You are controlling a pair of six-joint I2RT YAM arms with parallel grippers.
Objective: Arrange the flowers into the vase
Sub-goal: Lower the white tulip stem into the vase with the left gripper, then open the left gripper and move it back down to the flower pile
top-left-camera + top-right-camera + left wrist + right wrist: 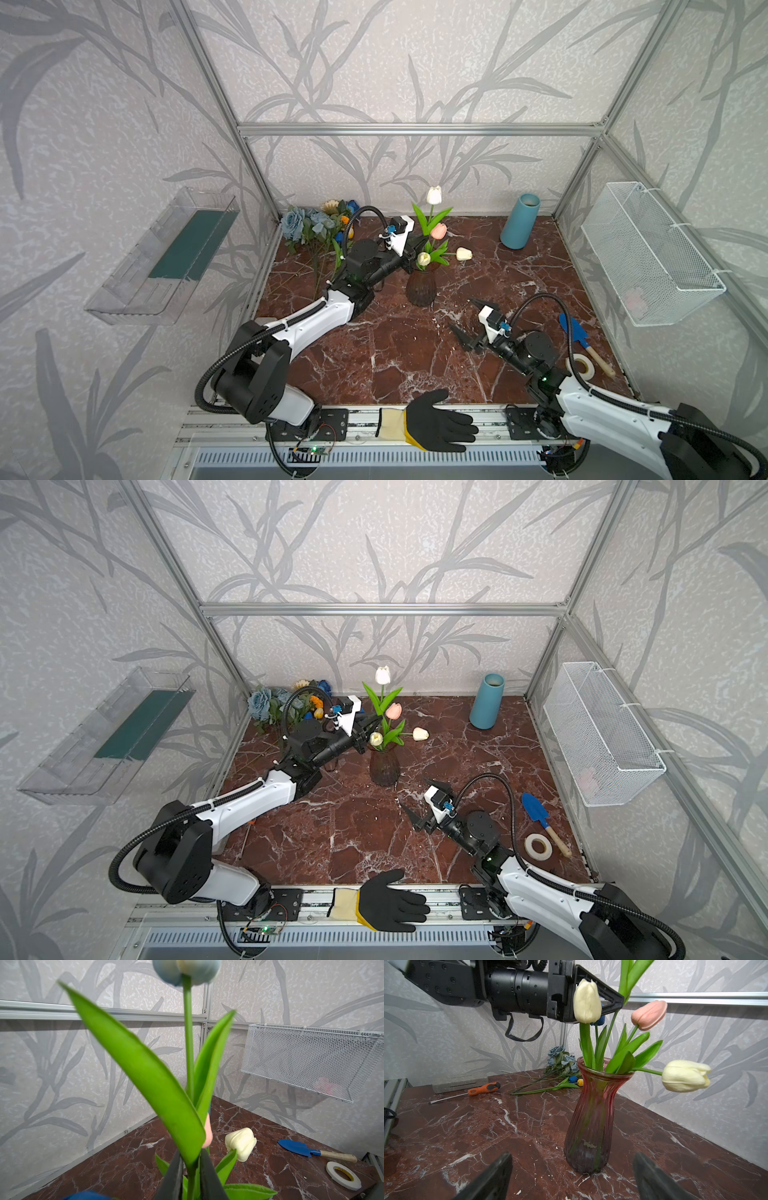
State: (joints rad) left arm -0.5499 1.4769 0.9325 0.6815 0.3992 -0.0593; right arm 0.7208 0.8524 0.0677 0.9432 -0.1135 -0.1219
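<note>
vase: ribbed reddish-purple glass vase [420, 289] stands upright mid-table on the dark red marble tabletop [395, 357]
in vase: tall white tulip [434, 195] is upright and highest; pink tulip [438, 230] sits below it; cream tulip [423, 258] is low at the rim; second cream tulip [464, 253] droops out sideways to the right in both top views; all have bright green leaves
not in vase: a pile lies in the back-left corner, well apart from the vase: dusty-blue roses [293, 224], beige daisy [330, 206], dark-blue rose [352, 205], orange marigold [344, 219]; a small blue tulip [573, 1079] and a yellow tulip [580, 1082] lie flat beside them
left gripper: left gripper [617, 1004] is above the vase mouth among the leaves; its black fingers [172, 1180] sit close on either side of the tall white tulip's stem with only a narrow gap; cannot tell whether they pinch it or just flank it
right gripper: right gripper [462, 313] is low over the tabletop, front-right of the vase and not touching it; its jaws are spread wide with nothing between them
clutter right: teal cylindrical ceramic vase [519, 226] in the back corner; blue trowel with wooden handle [575, 330]; white tape roll [582, 365] just beside the trowel handle
clutter left: orange-handled screwdriver [483, 1088] lies flat on the tabletop
front rail: black work glove [440, 422] lies palm up
walls: white wire mesh basket [648, 253] on the right wall; clear plastic tray [162, 257] on the left wall
</note>
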